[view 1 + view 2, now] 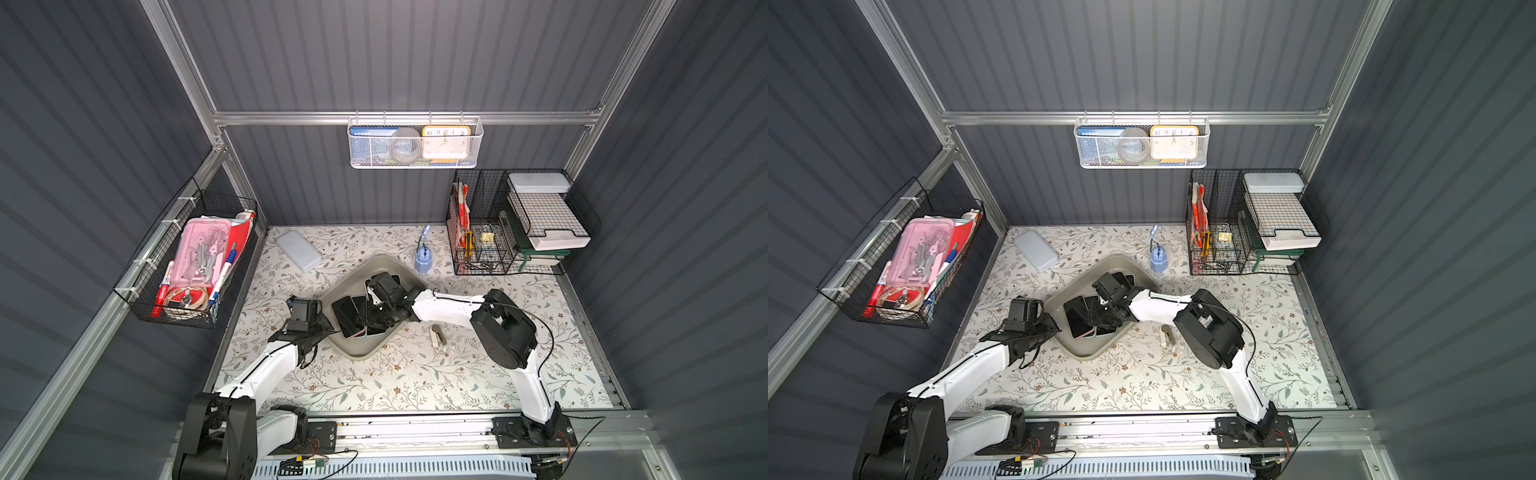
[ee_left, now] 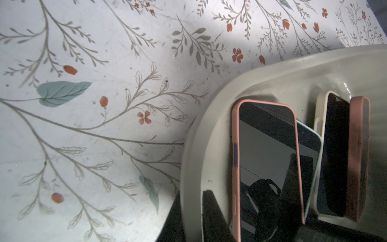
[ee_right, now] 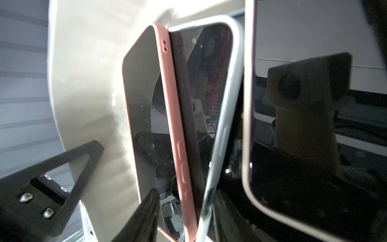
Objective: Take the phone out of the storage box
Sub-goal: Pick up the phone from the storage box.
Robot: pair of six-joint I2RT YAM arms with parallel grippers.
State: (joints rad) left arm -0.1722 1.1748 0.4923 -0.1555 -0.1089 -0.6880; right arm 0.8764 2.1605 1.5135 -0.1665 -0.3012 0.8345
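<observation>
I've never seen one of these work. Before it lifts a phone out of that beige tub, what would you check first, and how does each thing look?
1. Brace on the storage box: ok; the left tool is shut on its rim.
2. Position of the right tool: ok; it is in the box among the phones.
3. Right tool's grip on one phone: not ok; the edges of two phones are between its jaws.
4. Phones lying apart: not ok; the pink-cased phone overlaps the pale-blue-cased phone.
5. Set-down space: ok; bare table shows in front of the box.
</observation>
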